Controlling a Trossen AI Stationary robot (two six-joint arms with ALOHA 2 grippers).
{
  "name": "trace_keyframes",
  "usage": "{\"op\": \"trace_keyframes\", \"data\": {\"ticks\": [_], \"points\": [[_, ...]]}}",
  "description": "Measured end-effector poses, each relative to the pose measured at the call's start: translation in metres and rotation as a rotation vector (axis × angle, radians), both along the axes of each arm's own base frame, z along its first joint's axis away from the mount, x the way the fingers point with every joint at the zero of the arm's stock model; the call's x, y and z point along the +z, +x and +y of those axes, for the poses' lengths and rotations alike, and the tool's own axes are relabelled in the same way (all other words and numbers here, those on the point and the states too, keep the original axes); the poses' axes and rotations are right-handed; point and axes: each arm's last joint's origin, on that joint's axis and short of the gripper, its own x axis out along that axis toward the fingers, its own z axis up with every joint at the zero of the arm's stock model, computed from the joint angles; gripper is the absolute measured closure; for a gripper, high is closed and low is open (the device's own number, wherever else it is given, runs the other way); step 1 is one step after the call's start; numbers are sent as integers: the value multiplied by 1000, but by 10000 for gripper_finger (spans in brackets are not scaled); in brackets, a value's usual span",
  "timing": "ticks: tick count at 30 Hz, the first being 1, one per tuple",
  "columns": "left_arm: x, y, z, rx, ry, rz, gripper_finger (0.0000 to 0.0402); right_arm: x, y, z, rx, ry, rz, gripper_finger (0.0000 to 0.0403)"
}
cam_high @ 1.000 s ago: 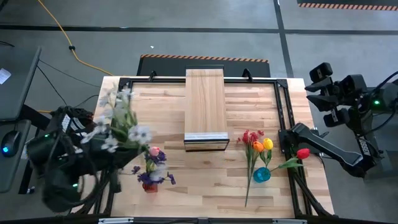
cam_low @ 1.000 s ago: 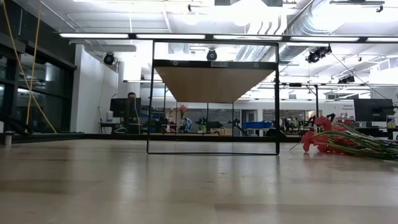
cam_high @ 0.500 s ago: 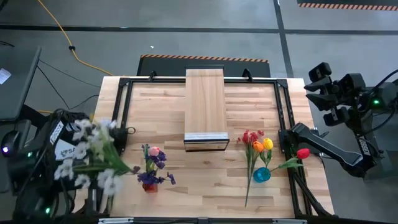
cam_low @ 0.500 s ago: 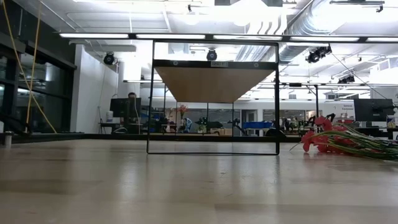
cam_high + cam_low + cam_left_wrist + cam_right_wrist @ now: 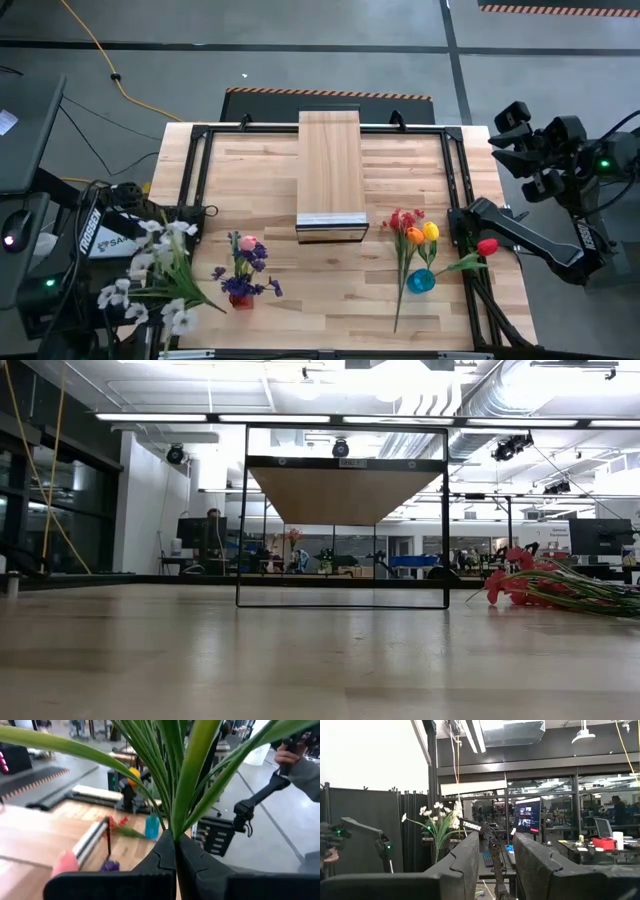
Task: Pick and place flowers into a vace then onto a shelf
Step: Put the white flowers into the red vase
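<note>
Evidently the left gripper point(image 5: 175, 852) is clamping the white spray point(image 5: 150, 275) by its stems off the table's left edge, seemingly carrying it toward the red vase point(image 5: 240, 297) (the right gripper point(image 5: 495, 865), part open, is waiting empty).

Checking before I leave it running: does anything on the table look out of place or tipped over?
The blue vase stands upright on the table, tulips in it. The left gripper holds the white spray off the table's edge.
</note>
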Motion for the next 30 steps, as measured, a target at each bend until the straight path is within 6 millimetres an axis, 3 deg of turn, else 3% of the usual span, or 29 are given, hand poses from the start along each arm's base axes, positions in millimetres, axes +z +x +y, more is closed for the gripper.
{"op": "trace_keyframes", "data": {"ticks": [15, 30], "points": [[-53, 2, -14, 28, -81, 133, 372, -1, 0, -2, -27, 76, -7, 289], [-117, 2, -14, 93, 13, 144, 372, -1, 0, -2, -9, 124, -3, 289]]}}
